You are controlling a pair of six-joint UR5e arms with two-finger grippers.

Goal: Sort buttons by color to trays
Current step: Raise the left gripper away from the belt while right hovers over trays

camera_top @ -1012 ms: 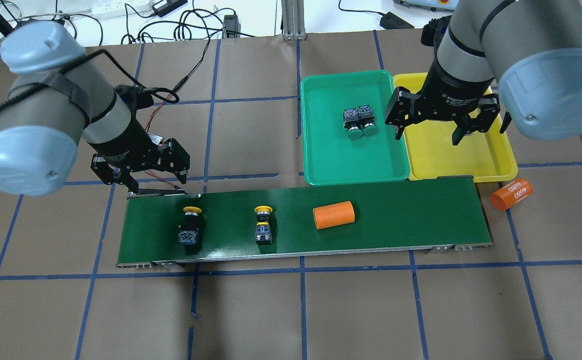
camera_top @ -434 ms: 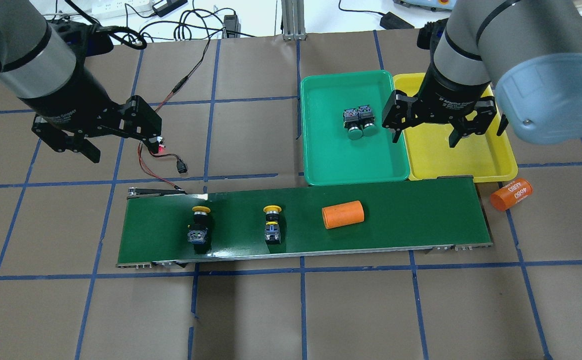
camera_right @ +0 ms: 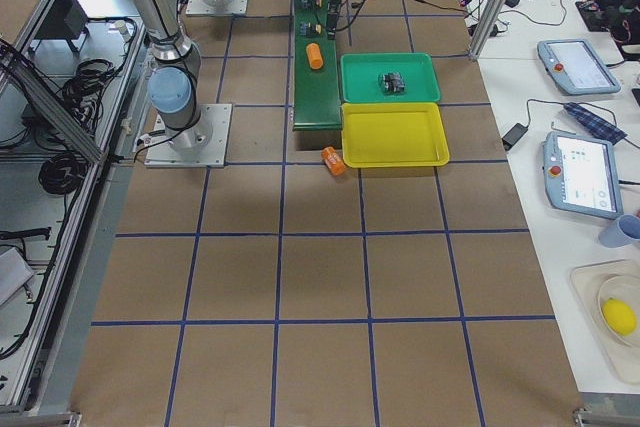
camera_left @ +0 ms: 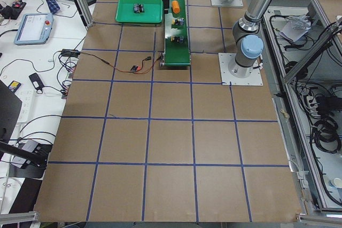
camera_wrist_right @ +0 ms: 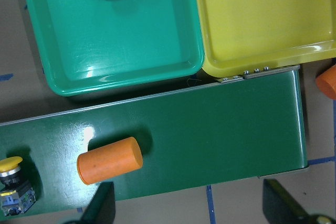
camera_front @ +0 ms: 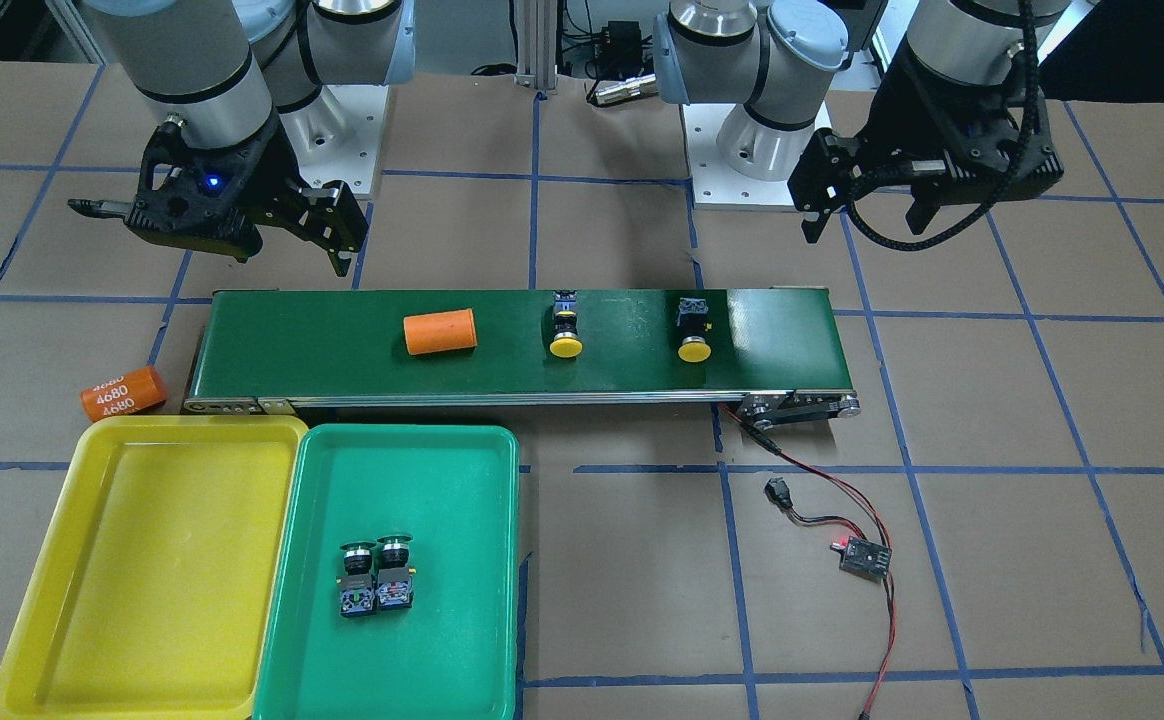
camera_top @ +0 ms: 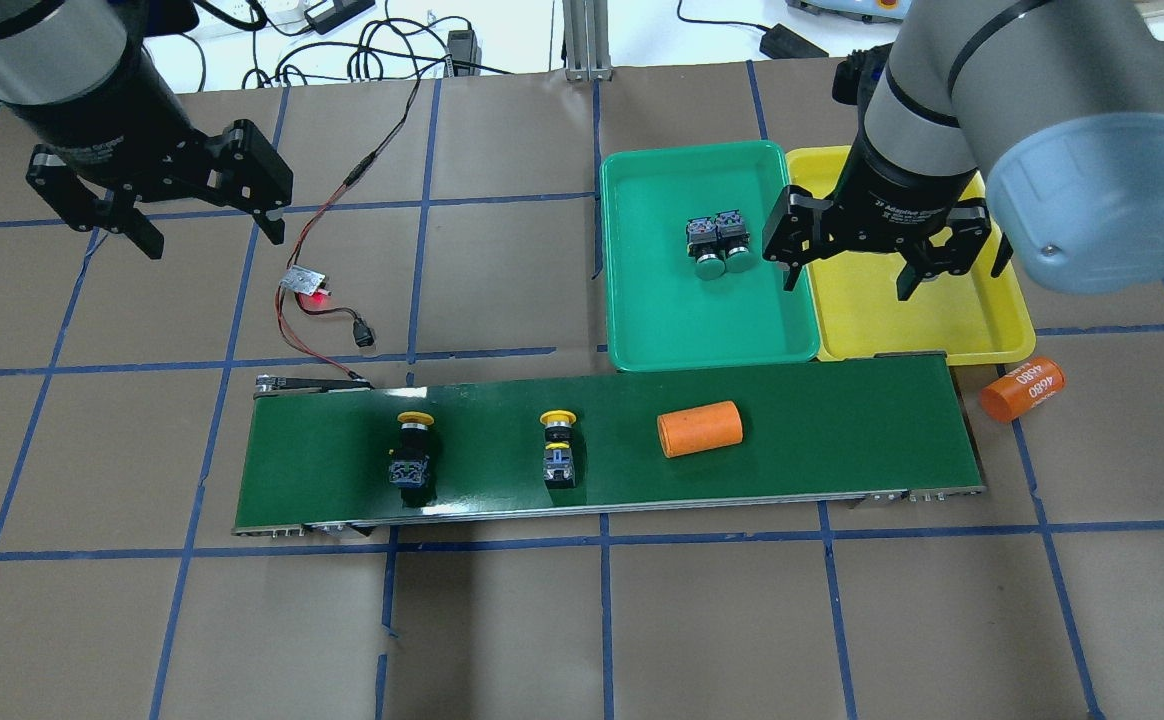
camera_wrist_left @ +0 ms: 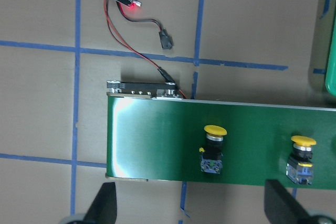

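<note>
Well clear of the spread left claw, yellow buttons on the belt.

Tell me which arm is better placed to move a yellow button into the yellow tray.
Right, probably: the right gripper hovers open at the yellow tray, while the left gripper, also open, is far from it.

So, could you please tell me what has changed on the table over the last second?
The left gripper has risen almost straight up above the belt's left end, jaws open and empty. The belt has carried both yellow buttons and the orange cylinder rightward. The right gripper still hovers open over the yellow tray; the green buttons stay in the green tray.
</note>
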